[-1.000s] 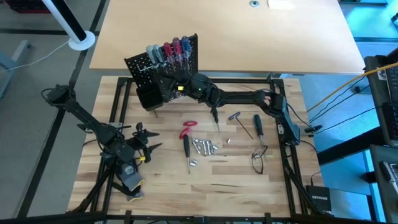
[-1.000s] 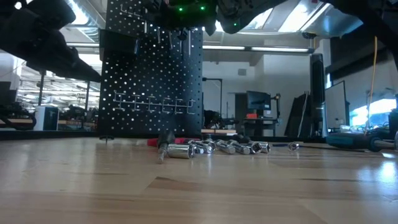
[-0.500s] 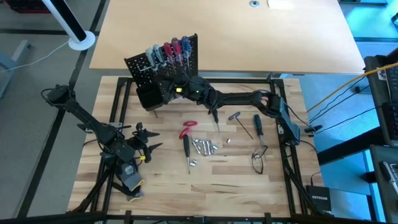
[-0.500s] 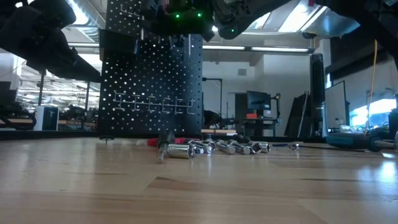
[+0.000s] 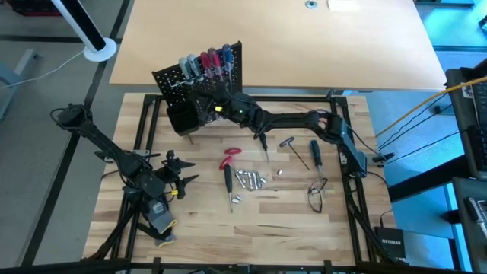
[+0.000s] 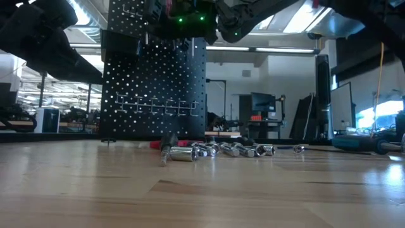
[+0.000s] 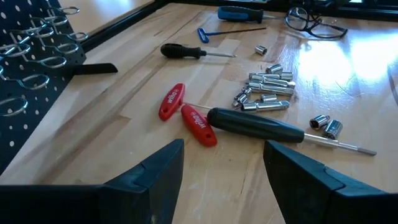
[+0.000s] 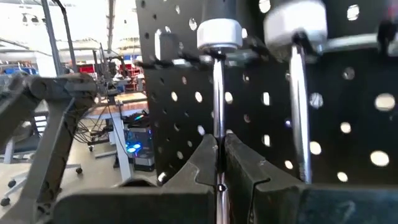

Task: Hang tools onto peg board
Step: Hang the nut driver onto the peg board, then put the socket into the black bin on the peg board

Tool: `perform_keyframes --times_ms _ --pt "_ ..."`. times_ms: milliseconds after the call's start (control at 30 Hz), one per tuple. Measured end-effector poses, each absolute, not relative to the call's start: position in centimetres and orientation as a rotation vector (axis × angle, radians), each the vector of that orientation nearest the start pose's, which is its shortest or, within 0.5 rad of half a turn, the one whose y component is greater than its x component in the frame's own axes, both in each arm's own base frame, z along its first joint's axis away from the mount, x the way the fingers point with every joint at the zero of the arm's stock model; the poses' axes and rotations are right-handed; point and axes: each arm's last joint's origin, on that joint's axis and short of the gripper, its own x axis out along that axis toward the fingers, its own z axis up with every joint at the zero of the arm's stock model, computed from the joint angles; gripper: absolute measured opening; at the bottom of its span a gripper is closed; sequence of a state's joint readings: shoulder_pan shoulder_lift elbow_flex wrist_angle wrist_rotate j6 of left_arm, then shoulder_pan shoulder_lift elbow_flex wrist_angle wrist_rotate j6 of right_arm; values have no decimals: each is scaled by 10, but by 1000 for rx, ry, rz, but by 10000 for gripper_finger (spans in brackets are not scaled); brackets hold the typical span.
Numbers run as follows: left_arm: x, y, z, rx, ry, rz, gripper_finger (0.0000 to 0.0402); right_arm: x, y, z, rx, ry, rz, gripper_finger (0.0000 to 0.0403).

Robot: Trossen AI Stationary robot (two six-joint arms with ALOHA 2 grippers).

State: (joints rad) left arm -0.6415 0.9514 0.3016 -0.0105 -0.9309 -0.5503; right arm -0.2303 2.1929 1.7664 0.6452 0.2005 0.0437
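The black peg board [image 5: 176, 82] stands upright at the table's far left, with several screwdrivers [image 5: 205, 62] hung along its top and a black bin [image 5: 181, 120] at its lower corner. My right gripper [image 8: 219, 152] is up against the board's front, shut on the shaft of one hung screwdriver [image 8: 217, 37]. Two red T-handled keys [image 7: 186, 115], a black screwdriver [image 7: 255, 124] and silver bits [image 7: 268, 92] lie on the table. My left gripper [image 7: 224, 168] waits open near the left edge, a little above the table and short of these tools. My right gripper pinches the screwdriver's bare metal shaft [image 8: 217, 121] between its two fingers, below the white collar [image 8: 219, 34]. The fingers come roughly level from the table's right side and lie across the shaft. The screwdriver stands upright, its collar at a wire ring on the board.
Another black screwdriver [image 5: 262, 141], a blue T-handled key [image 5: 288, 142], a blue-handled screwdriver [image 5: 315, 152] and a pair of glasses [image 5: 317, 194] lie right of centre. A pale wooden tabletop [image 5: 304, 46] lies beyond the board.
My right gripper has edged a little toward the peg board and slightly down, staying shut on the screwdriver's shaft.
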Motion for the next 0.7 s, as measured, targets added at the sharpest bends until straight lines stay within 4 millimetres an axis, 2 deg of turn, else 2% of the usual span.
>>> perform_keyframes --times_ms 233,333,567,700 --pt "146 -80 166 -68 371 392 210 501 -123 292 42 -230 -425 17" --pt "146 -80 166 -68 371 392 210 501 -123 291 43 -222 -424 29" --pt "146 -80 166 -68 372 392 210 503 -117 291 20 -215 -413 122" --pt "146 -80 166 -68 375 387 210 501 -108 299 -20 -199 -442 164"
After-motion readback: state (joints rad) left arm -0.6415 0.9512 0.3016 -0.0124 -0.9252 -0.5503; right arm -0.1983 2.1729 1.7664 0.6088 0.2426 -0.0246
